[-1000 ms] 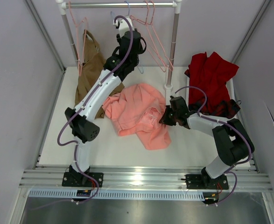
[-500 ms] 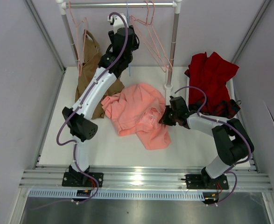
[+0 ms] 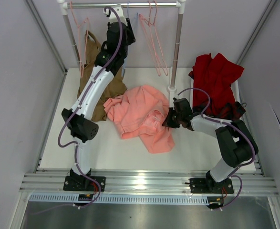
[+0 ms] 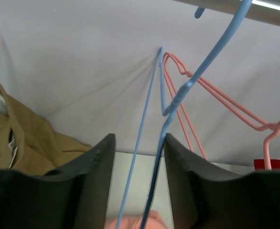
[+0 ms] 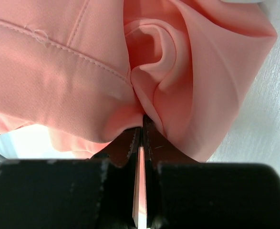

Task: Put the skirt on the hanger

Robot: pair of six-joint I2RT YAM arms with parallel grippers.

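Observation:
The salmon-pink skirt (image 3: 140, 112) lies crumpled on the white table, in the middle. My right gripper (image 3: 167, 119) is at its right edge, low on the table. In the right wrist view this gripper (image 5: 142, 121) is shut on a fold of the skirt (image 5: 82, 71). My left gripper (image 3: 125, 33) is raised to the clothes rail at the back. In the left wrist view the light blue hanger (image 4: 178, 102) hangs from the rail, and two of its wires run down between the fingers of my left gripper (image 4: 139, 138). These jaws stand apart, with the darker wire close to the right finger (image 4: 182, 162).
Pink wire hangers (image 3: 154, 43) hang on the rail (image 3: 144, 5), and another pink hanger (image 3: 80, 38) hangs at its left end. A tan-brown garment (image 3: 94, 71) hangs at back left. A dark red garment (image 3: 216, 81) lies at back right. The rack's post (image 3: 175, 47) stands behind the skirt.
My left arm has risen and swung left toward the rail, taking its jaws up along the blue hanger. The right gripper and skirt have not moved.

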